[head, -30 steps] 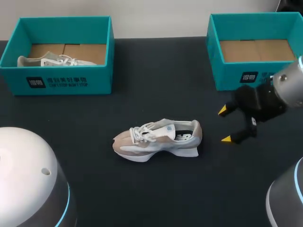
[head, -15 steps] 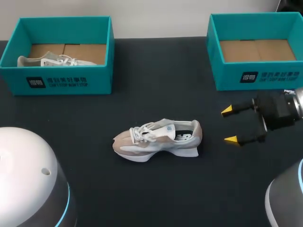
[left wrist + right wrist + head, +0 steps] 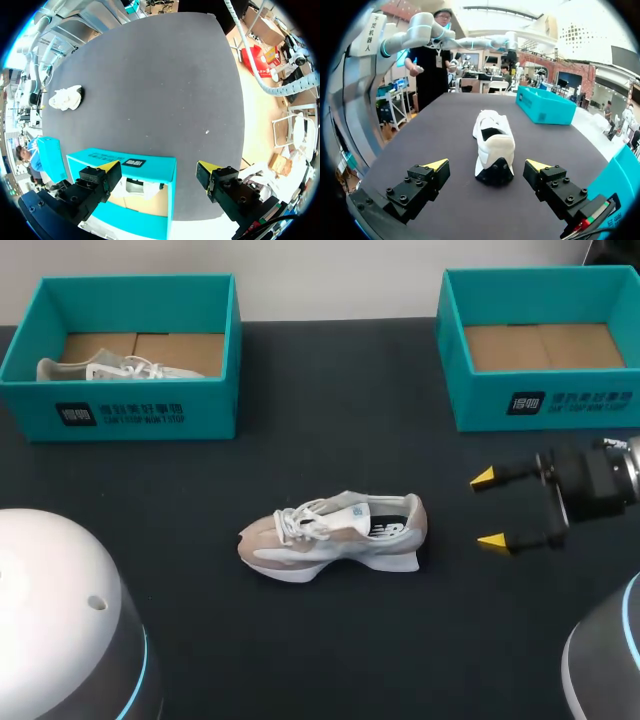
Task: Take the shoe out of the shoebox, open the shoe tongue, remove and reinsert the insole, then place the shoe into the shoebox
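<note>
1. At the left rear edge of the table (image 3: 330, 640), your left gripper (image 3: 157, 167) hangs with its fingers spread wide beside the left shoebox (image 3: 200, 410), which holds a second shoe (image 3: 100, 368).
2. Mid-table, the shoe (image 3: 335, 533) stands on its sole, toe leftward, well apart from both boxes.
3. Your right gripper (image 3: 491, 509), fingers wide, sits near the heel without touching it, with the right shoebox (image 3: 470, 405) behind.

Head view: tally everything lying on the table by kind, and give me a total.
Shoeboxes: 2, the left shoebox and the right shoebox.
Shoes: 2, the loose shoe on the table and the boxed shoe inside the left shoebox.
Total: 4.
</note>
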`<state>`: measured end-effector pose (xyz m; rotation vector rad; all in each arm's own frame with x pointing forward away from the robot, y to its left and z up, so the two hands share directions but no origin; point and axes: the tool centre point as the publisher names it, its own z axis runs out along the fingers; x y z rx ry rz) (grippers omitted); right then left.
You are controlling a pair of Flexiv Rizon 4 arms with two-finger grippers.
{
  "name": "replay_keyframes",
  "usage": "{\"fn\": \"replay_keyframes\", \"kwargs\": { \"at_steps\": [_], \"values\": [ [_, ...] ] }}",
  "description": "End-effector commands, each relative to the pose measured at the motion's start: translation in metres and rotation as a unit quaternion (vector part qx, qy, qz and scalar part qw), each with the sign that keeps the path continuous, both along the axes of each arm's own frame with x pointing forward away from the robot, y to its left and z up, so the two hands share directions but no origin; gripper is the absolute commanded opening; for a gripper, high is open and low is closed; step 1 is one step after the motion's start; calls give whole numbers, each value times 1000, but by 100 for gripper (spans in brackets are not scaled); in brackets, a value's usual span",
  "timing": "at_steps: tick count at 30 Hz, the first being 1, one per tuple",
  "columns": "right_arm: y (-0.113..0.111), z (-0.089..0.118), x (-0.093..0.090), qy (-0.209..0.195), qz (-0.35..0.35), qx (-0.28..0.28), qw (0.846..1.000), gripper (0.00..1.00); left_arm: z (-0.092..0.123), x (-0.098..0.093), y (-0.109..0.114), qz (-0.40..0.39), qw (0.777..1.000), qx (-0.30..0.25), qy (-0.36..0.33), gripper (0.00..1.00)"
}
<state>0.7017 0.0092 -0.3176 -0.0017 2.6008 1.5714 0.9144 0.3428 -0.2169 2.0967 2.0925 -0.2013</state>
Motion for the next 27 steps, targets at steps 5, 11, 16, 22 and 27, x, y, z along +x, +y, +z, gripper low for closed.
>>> {"fn": "replay_keyframes", "kwargs": {
  "at_steps": [5, 11, 16, 22, 27],
  "values": [
    [-7, -19, 12, 8, 20, 1, 1000, 100, 1, 0, 0, 0, 1000, 1, 0, 100],
    [-11, -32, 16, 11, 3, -3, 1000, 100, 1, 0, 0, 0, 1000, 1, 0, 100],
    [-17, -43, 22, -8, -11, -23, 1000, 100, 1, 0, 0, 0, 1000, 1, 0, 100],
    [-21, -51, 26, -3, -11, -22, 1000, 100, 1, 0, 0, 0, 1000, 1, 0, 100],
    [-21, -57, 26, 0, -13, -26, 1000, 100, 1, 0, 0, 0, 1000, 1, 0, 100]
  ]
}}
